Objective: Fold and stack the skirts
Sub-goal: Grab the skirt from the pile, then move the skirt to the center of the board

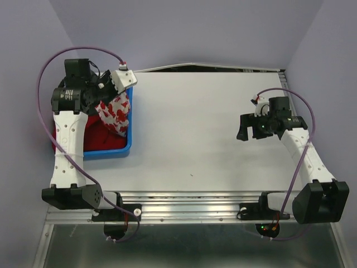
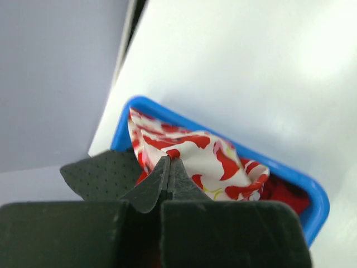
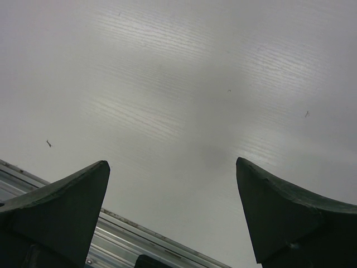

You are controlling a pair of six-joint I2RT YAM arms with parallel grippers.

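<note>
Top external, left to right: pinching white flower-print skirt (image 1: 115,111) in left gripper (image 1: 109,97), jaws together on a raised fold over blue bin (image 1: 106,152); leaving deep-red skirt (image 1: 100,139) lying inside bin; hovering right gripper (image 1: 244,127) apart, carrying nothing, above counter (image 1: 189,123). Judging task barely starting: nothing folded, nothing stacked, grey skirt poking out over bin's edge.

White floral skirt (image 2: 206,162): soft cloth, matt, creased. Deep-red skirt (image 1: 103,140): cloth too, matt. Blue bin (image 2: 312,195): plastic, smooth, slight gloss noted at rim. Table (image 1: 195,128): smooth pale-grey top w/ fine grain lines; soft sheen seen in right wrist view. Rail (image 1: 189,201) at near edge: bare metal, ribbed, brushed look. Left gripper (image 2: 169,162): fingers matt black, rubber-like. Right gripper (image 3: 172,162): fingers (image 3: 61,206) matt dark, smooth-ish; mat'l can't be told.
</note>
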